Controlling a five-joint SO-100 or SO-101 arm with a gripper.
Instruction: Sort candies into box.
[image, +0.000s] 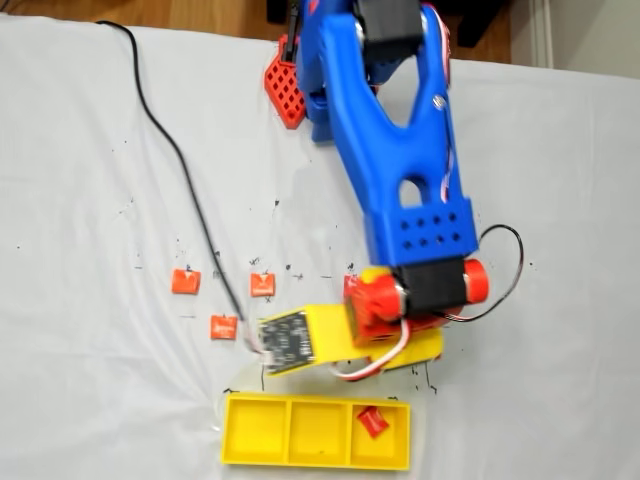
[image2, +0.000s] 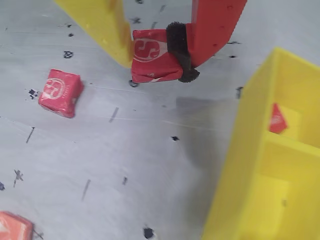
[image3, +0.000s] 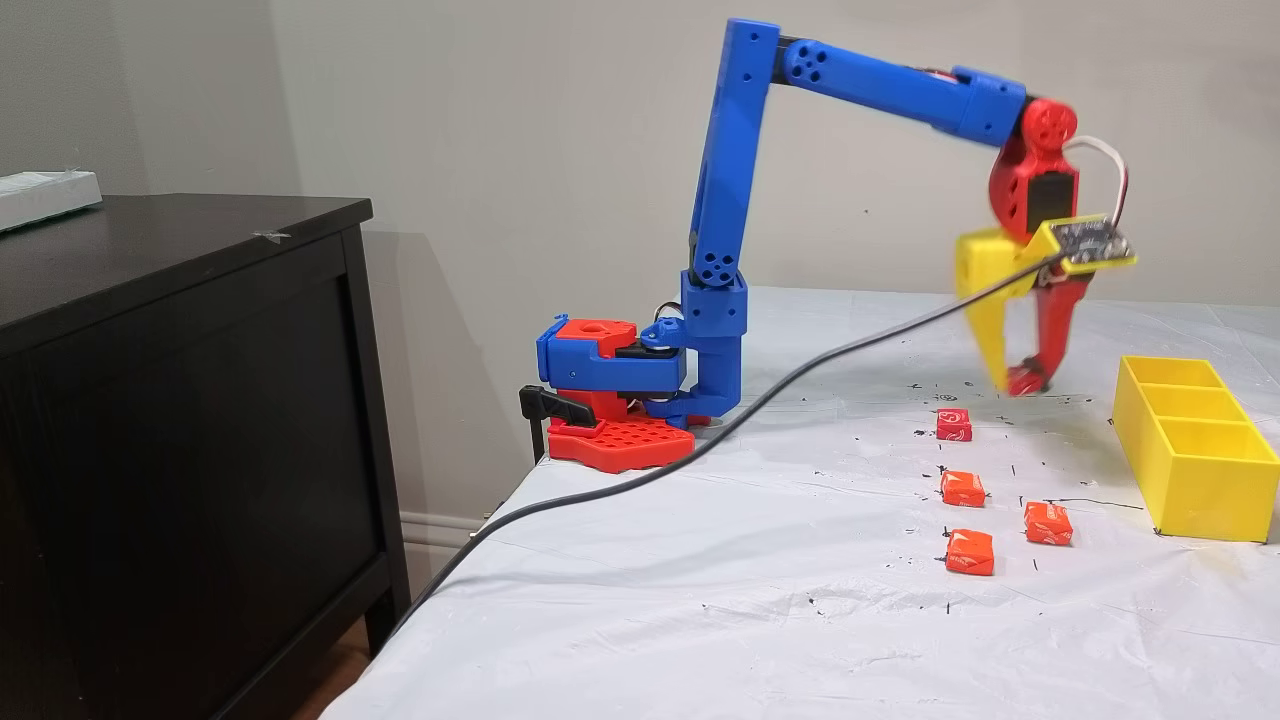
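We see the jaws (image2: 157, 55) clamped on one candy (image2: 154, 56): in the wrist view a yellow plastic finger (image2: 102, 27) presses its left side and a red finger (image2: 212, 27) with a black foam pad presses its right. The candy is a squarish, pillow-like sweet in glossy red wrapper with white marks, held just above the bench (image2: 150, 150), which is covered by a white, slightly wrinkled sheet dotted with black pen marks.

We count six candies. One is in the jaws (image3: 1022, 378). One lies in the box (image: 316, 432), in the right-hand compartment as a fixed view shows it (image: 372, 421), tilted on a corner. Four lie loose on the sheet in another fixed view: one red (image3: 954, 424) nearest the jaws, then three more orange ones (image3: 963, 488) (image3: 1048, 523) (image3: 970, 552), well apart from each other.

The box (image3: 1195, 470) is bright yellow smooth plastic, long and shallow, with three square compartments in a row. In a fixed view its long axis runs left to right along the bottom edge; in another fixed view it runs away from the camera, at the right of the bench.

The arm (image3: 725, 200) is blue printed plastic with red joints; a black cable (image3: 700, 440) trails over the sheet
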